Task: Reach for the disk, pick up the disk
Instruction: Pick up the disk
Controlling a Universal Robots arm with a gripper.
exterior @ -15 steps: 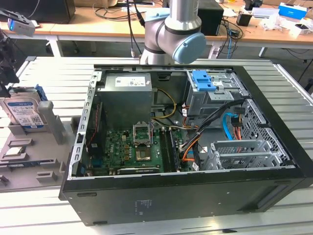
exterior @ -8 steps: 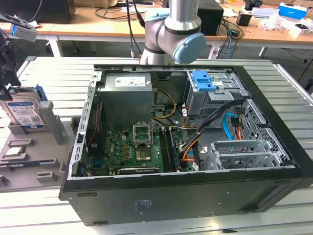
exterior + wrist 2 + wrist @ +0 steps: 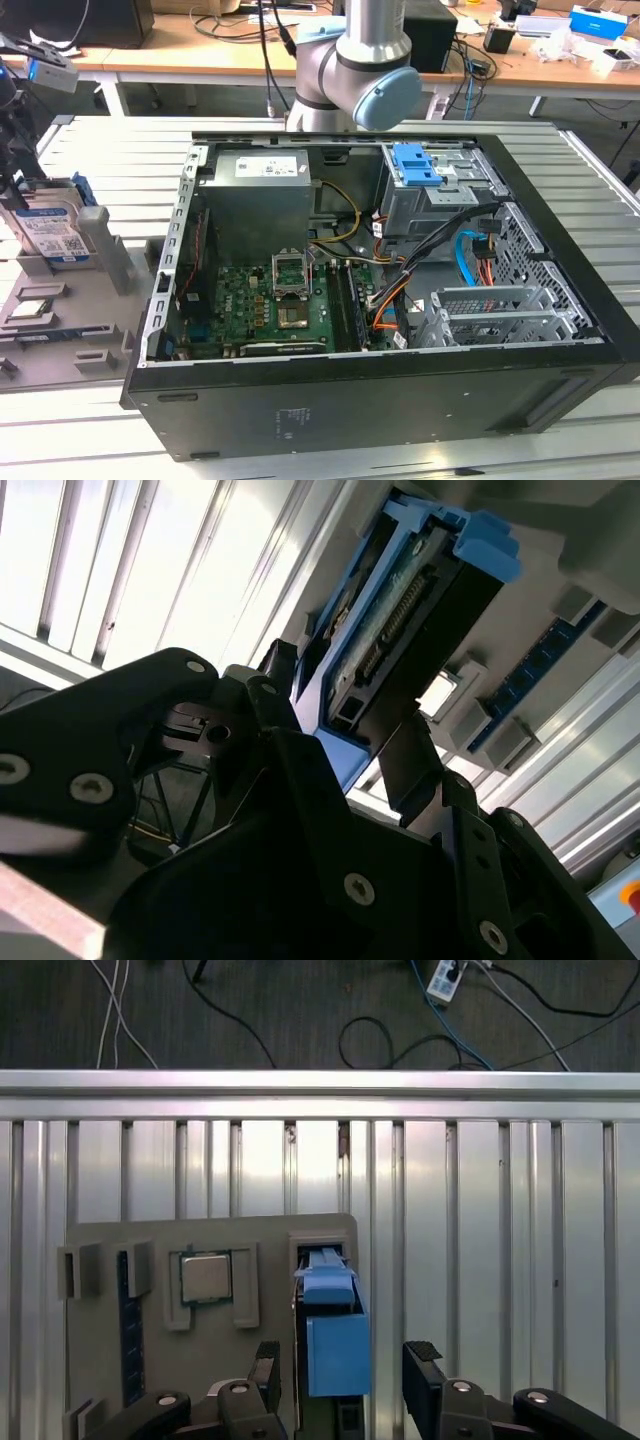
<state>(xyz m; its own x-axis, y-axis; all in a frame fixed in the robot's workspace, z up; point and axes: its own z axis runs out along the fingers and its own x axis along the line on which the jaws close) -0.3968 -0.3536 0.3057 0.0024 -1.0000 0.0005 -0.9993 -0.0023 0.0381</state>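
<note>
The disk [image 3: 55, 235] stands on edge in a slot of a grey holder tray [image 3: 60, 330] at the exterior view's left, its white-and-blue label facing out. My gripper [image 3: 18, 180] hangs just above it. In the first wrist view the disk [image 3: 335, 1345] shows edge-on with its blue rail, between my two black fingers [image 3: 265, 1365]. My gripper [image 3: 343, 1370] is open, with a gap on each side of the disk. In the second wrist view the disk [image 3: 400, 630] and its connector edge rise between the fingers [image 3: 275, 695].
The grey tray [image 3: 100, 1250] also holds a square processor chip [image 3: 205, 1278] and a blue memory stick [image 3: 125, 1330]. An open computer case [image 3: 380, 400] with a blue caddy [image 3: 415, 165] and a grey power supply [image 3: 260, 190] stands on the slatted metal table [image 3: 500, 1210].
</note>
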